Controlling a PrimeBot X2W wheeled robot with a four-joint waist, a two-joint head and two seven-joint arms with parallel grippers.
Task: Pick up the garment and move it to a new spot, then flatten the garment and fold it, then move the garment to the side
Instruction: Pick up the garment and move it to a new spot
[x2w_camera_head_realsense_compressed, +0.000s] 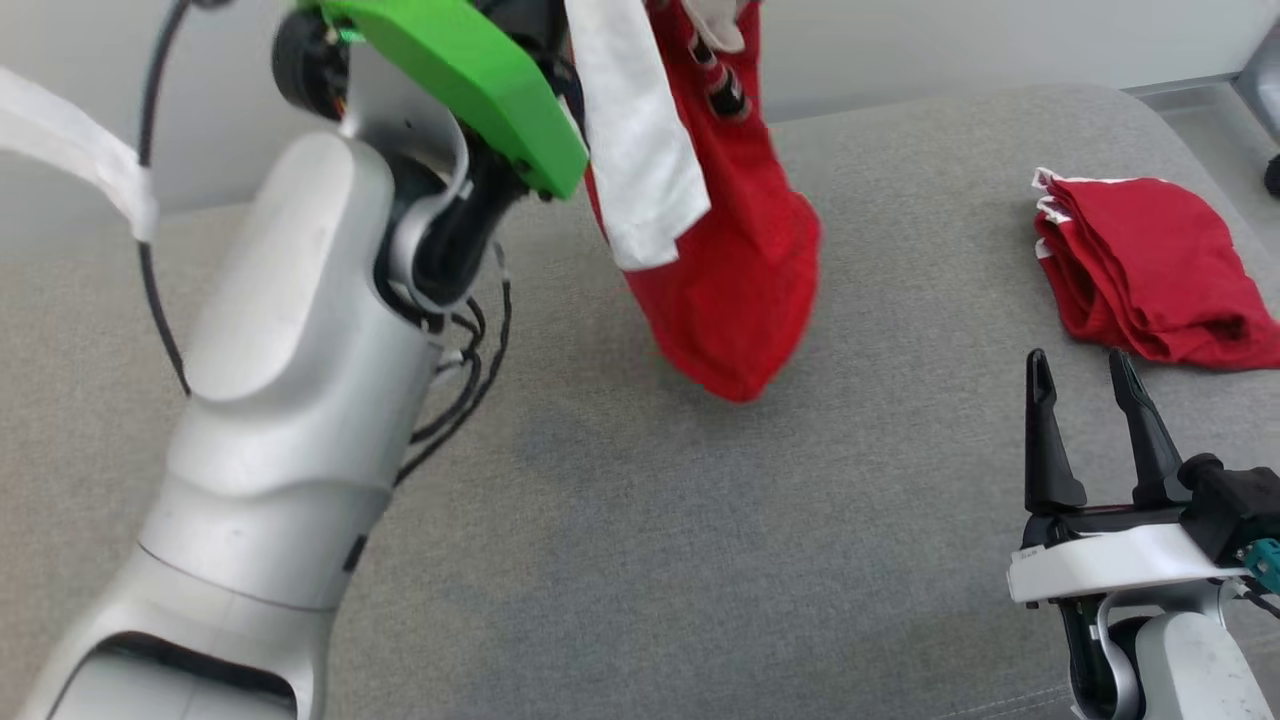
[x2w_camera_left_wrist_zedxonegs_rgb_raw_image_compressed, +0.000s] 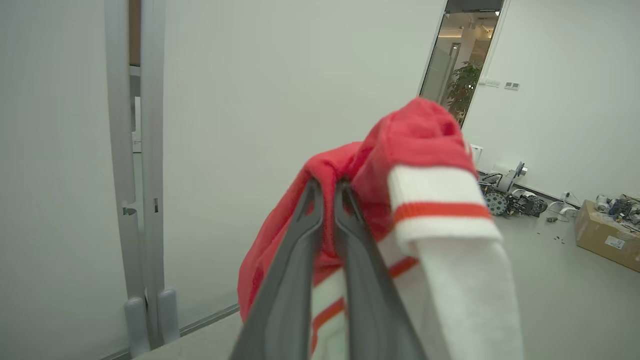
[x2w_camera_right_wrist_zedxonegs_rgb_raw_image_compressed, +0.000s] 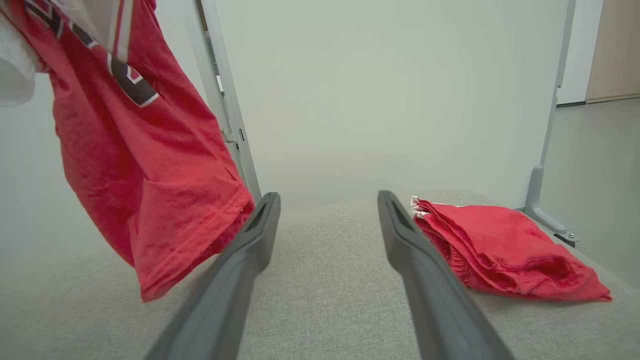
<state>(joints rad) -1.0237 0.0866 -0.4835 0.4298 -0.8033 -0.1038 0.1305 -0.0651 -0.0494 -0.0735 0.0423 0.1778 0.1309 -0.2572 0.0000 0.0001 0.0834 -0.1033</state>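
Grips garment (x2w_camera_head_realsense_compressed: 735, 270) in clenched left fingers (x2w_camera_left_wrist_zedxonegs_rgb_raw_image_compressed: 300, 235), dangling at top centre above cushion (x2w_camera_head_realsense_compressed: 640, 560). Holds right fingers (x2w_camera_head_realsense_compressed: 1045, 450) spread and empty, lower right. Risks slipping from a thin bunched pinch, landing crumpled, or snagging pile (x2w_camera_head_realsense_compressed: 1150, 270) at right.

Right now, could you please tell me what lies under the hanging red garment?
Plain grey cushion shows beneath it. The garment hangs from the shut left gripper; the patch right behind its hem is covered.

Robotics lab: robot parts (x2w_camera_left_wrist_zedxonegs_rgb_raw_image_compressed: 511, 201) and cardboard box (x2w_camera_left_wrist_zedxonegs_rgb_raw_image_compressed: 606, 236) on floor.
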